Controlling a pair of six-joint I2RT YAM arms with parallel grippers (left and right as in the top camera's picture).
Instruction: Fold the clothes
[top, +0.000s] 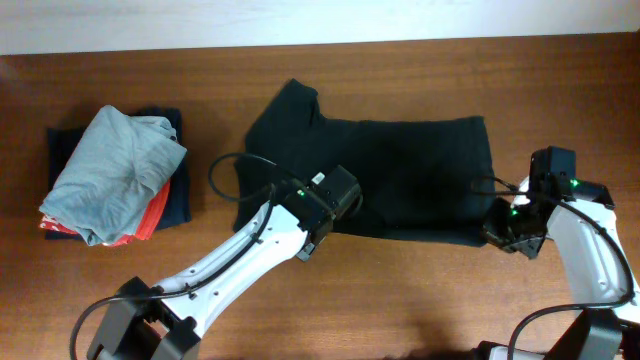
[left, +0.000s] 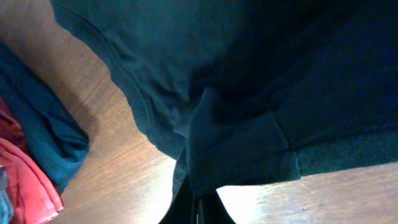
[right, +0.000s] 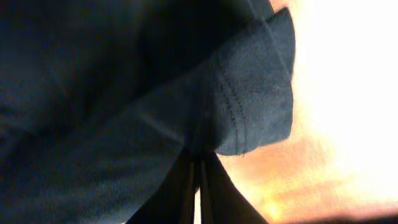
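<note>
The black T-shirt (top: 400, 170) lies on the wooden table, spread sideways, with a sleeve pointing to the far side. My left gripper (top: 335, 195) is shut on the shirt's near edge at the left; the left wrist view shows the fabric (left: 236, 93) bunched and pinched between the fingers (left: 200, 202). My right gripper (top: 503, 232) is shut on the shirt's near right corner; the right wrist view shows the stitched hem (right: 242, 106) pinched at the fingertips (right: 199, 163).
A stack of folded garments stands at the left: a light grey-blue one (top: 115, 170) on top of orange-red (top: 150, 215) and navy (top: 178, 195) ones. They also show in the left wrist view (left: 37, 162). The table's far edge (top: 320, 45) runs along the top.
</note>
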